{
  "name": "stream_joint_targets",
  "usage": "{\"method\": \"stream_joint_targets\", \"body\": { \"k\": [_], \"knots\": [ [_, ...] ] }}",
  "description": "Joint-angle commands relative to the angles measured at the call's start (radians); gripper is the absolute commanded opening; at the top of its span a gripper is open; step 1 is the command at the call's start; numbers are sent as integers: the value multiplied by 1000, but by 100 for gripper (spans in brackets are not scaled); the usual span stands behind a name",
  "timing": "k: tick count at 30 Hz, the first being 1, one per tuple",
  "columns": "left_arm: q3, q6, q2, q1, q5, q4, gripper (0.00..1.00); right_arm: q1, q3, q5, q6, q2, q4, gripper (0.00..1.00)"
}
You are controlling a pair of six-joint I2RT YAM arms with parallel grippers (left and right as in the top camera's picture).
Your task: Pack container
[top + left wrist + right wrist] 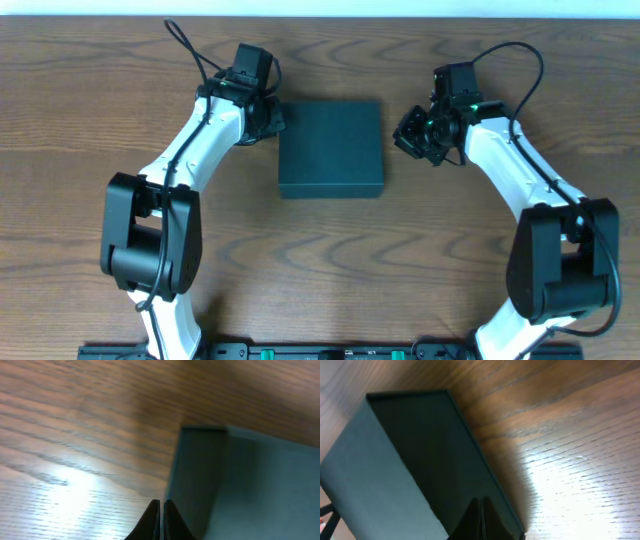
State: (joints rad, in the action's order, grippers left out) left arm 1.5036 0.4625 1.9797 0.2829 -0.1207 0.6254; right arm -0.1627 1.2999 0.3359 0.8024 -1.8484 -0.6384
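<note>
The box (331,148) lies flat in the middle of the table (330,290), a little toward the far side, between my two arms. Its lid is down and its top faces up. From overhead it looks almost square, slightly wider from left to right than from near to far, so its long axis, as far as I can tell, runs across the table, and its edges sit square with the table's edges. I cannot tell from these views which side carries the hinge. Bare wood surrounds the box on all four sides. The widest stretch is in front of it, toward my bases, and a narrower strip lies behind it. My left pincer (272,118) is just beside the box's left wall, close to the far left corner. In the left wrist view its tips (161,506) are pressed together with nothing between them, down by the foot of that wall (195,480). I cannot tell whether they touch it. My right pincer (408,140) sits off the box's right side, with a gap of table showing between them from overhead. It is closed too and holds nothing, and its tips (481,505) point at the dark side wall (430,460).
</note>
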Motion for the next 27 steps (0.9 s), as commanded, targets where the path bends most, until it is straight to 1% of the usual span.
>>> {"method": "stream_joint_targets", "body": {
  "k": [1, 13, 21, 27],
  "knots": [
    [4, 17, -5, 20, -10, -2, 6, -30, 9, 19, 8, 9, 2, 2],
    [4, 24, -5, 31, -38, 0, 6, -95, 9, 12, 16, 9, 21, 2],
    [4, 24, -5, 32, -56, 52, 6, -92, 9, 12, 31, 9, -39, 2],
    [4, 24, -5, 32, -56, 91, 6, -79, 9, 3, 11, 9, -13, 2]
  ]
}}
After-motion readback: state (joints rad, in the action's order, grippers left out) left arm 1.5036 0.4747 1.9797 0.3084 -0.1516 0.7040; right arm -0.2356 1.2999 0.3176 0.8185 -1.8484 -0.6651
